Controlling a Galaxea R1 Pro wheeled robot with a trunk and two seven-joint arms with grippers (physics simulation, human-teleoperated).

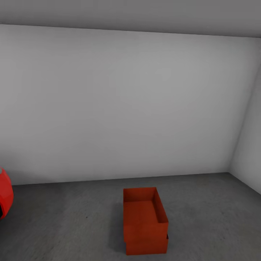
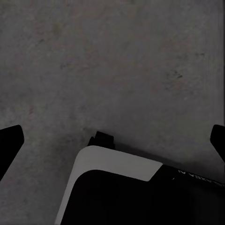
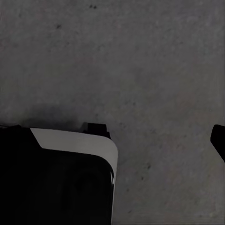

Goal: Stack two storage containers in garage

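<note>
- Down at the left pincer point(image 2: 112, 140), two dark fingertips point(image 2: 9, 143) are showing at opposite edges of the left wrist view, standing wide apart and released, with nothing sitting between them.
- Below that pincer, the grey speckled floor point(image 2: 112, 61) is spreading out, and a white-and-black corner of the robot's base point(image 2: 117, 187) is lying just beside it.
- At the right pincer, one dark fingertip point(image 3: 218, 140) is peeking in at the edge of the right wrist view; whether this pincer is released or clenched I cannot tell, though nothing is showing in its grasp.
- Under it the same concrete floor is lying, and another white-edged corner of the base point(image 3: 70, 178) is sitting close by.
- Well apart from both pincers, out ahead in the head view, the two storage containers point(image 1: 145, 221) are sitting on the garage floor, the upper orange-red bin resting in or on the lower one, its open top facing up.
- Beyond the stack, a plain white wall point(image 1: 123, 105) is rising, meeting a side wall at the far right corner.
- Off to the left of the bins, the rounded edge of a red car point(image 1: 5, 194) is poking in.
</note>
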